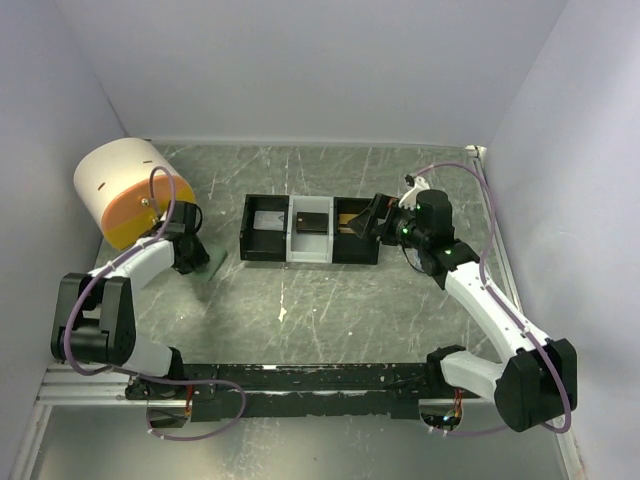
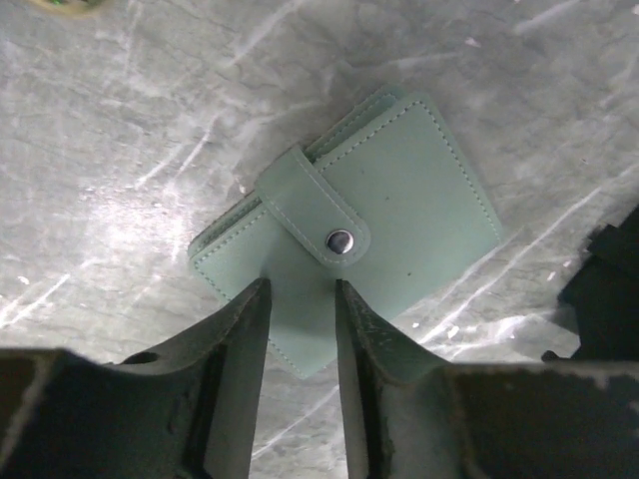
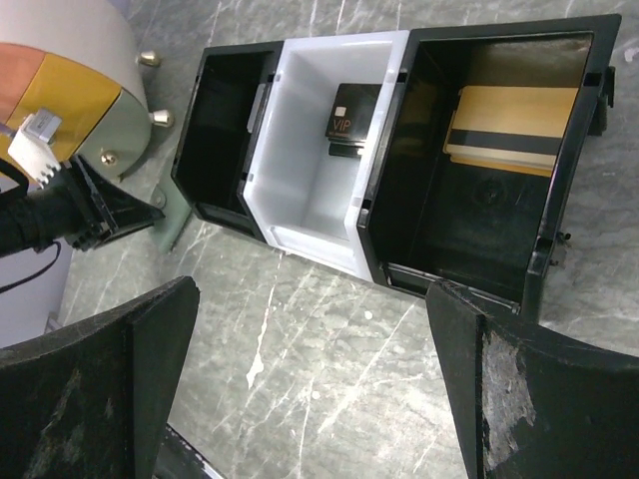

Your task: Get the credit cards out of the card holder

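The sage-green card holder [image 2: 374,215] lies flat on the table, folded and held closed by its snap strap. My left gripper [image 2: 300,287] hangs over its near corner with the jaws half closed, a gap between them and the holder's face showing in it. From above, the holder [image 1: 216,262] peeks out beside the left gripper [image 1: 197,256]. Three credit cards lie in the tray: a pale grey one in the left compartment, a black one [image 3: 351,112] in the white middle compartment and a gold one with a dark stripe [image 3: 509,125] in the right compartment. My right gripper [image 3: 310,339] is wide open above the tray's right end.
The black-and-white three-compartment tray [image 1: 290,256] stands mid-table, with the right gripper [image 1: 372,222] at its right end. A large white and orange cylinder [image 1: 130,190] stands at the back left, close behind the left arm. Grey walls close in on both sides.
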`<state>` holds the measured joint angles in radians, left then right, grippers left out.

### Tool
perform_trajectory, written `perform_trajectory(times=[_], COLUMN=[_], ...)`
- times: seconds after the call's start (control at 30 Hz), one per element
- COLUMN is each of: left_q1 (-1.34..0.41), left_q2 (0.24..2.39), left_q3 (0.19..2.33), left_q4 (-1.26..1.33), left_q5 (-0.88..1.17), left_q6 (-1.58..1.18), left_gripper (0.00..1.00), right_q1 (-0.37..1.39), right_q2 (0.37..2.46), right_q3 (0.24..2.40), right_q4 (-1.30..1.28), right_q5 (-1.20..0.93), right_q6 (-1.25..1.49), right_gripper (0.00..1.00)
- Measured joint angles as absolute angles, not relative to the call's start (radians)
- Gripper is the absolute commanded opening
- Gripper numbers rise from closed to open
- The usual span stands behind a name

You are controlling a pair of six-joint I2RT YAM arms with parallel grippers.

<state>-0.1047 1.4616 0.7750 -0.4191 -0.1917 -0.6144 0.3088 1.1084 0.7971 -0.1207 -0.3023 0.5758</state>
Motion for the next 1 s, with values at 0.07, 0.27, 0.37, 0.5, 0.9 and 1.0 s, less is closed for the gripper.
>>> perform_trajectory(times=[0.07,0.27,0.37,0.5,0.9,1.0], left_q1=[-0.12,-0.18,-0.234,-0.308,-0.364,-0.344], left_q2=[1.449,1.405,1.379,1.306,1.106,1.2], left_q3=[0.759,0.71,0.691,0.646,0.772,0.825], left_q4=[-0.401,-0.366,-0.373,-0.416,-0.624,-0.583], left_q5=[-0.191,-0.192,-0.192,-0.187,-0.21,-0.216], left_q6=[-0.625,-0.665,-0.693,-0.745,-0.774,-0.736], left_gripper=[0.37,0.34,0.34,0.36,0.79,0.75], right_q1=[0.309,0.309,0.309,0.309,0.309,0.309], right_q2=[1.119,1.121,1.121,1.121,1.143,1.144], right_q3=[0.803,0.804,0.804,0.804,0.805,0.808], right_q4=[-0.127,-0.135,-0.14,-0.141,-0.14,-0.141], right_q5=[-0.302,-0.3,-0.299,-0.299,-0.322,-0.334], right_q6=[0.581,0.592,0.592,0.592,0.594,0.595], right_gripper=[1.0,1.0,1.0,1.0,1.0,1.0])
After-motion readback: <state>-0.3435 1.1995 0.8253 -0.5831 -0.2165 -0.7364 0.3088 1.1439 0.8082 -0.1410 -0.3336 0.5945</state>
